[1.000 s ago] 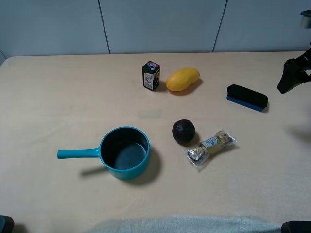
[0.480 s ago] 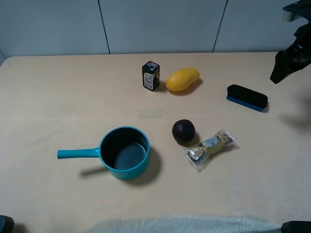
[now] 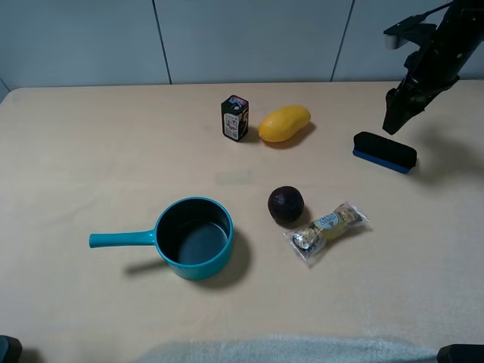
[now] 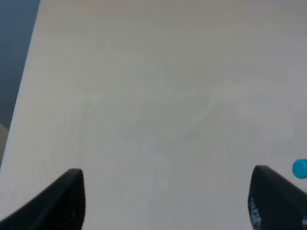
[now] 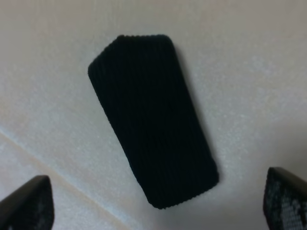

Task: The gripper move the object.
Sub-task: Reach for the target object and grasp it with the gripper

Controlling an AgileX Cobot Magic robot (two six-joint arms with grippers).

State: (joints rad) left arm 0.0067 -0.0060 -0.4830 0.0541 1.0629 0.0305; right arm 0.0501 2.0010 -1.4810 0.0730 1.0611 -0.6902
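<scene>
The object, an oblong block with a black felt top on a blue base [image 3: 384, 152], lies flat on the table at the right. My right gripper [image 3: 398, 117] hangs above and just behind it, apart from it. In the right wrist view the black felt top [image 5: 152, 118] lies between my two spread fingertips [image 5: 26, 206], so the gripper is open and empty. My left gripper [image 4: 168, 201] is open over bare table; it is out of the high view.
A small black upright box [image 3: 235, 117] and a yellow mango [image 3: 284, 123] stand at the back middle. A dark round fruit [image 3: 286, 205] and a wrapped sweets packet [image 3: 327, 228] lie mid-table. A teal saucepan [image 3: 193, 237] sits front left; its handle tip [image 4: 300, 168] shows in the left wrist view.
My right arm has moved in from the right edge, down and leftward, and now hangs over the block. The block and other things have not moved.
</scene>
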